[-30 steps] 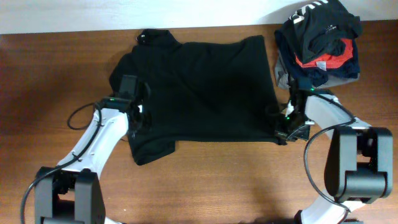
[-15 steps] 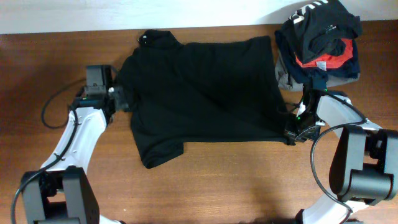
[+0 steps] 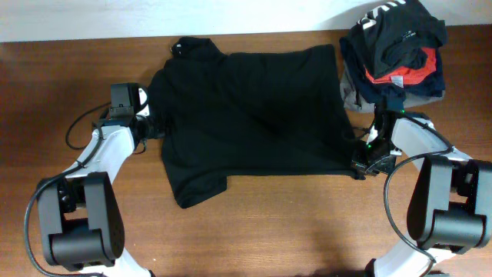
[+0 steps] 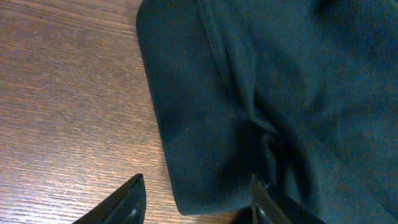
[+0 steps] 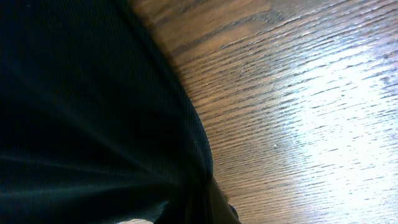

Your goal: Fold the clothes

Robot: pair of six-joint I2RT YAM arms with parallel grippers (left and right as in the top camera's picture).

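The clothes, one black T-shirt (image 3: pixel 254 115), lie spread flat across the wooden table (image 3: pixel 269 223), collar toward the back left. My left gripper (image 3: pixel 151 123) is at the shirt's left sleeve and stands open. In the left wrist view the rounded sleeve end (image 4: pixel 205 155) lies loose between the left gripper's (image 4: pixel 198 186) two parted fingers. My right gripper (image 3: pixel 360 163) is at the shirt's front right corner, shut on the hem. In the right wrist view the black fabric (image 5: pixel 81 112) bunches into the right gripper's (image 5: pixel 208 199) closed jaws.
A heap of red, navy and grey garments (image 3: pixel 396 50) with a white-striped black top sits at the back right corner, just behind my right arm. Bare wood lies left of the shirt and along the table's front.
My left gripper moved from the shirt's lower left up to the left sleeve, drew it outward and opened. My right gripper shifted slightly right, still holding the hem.
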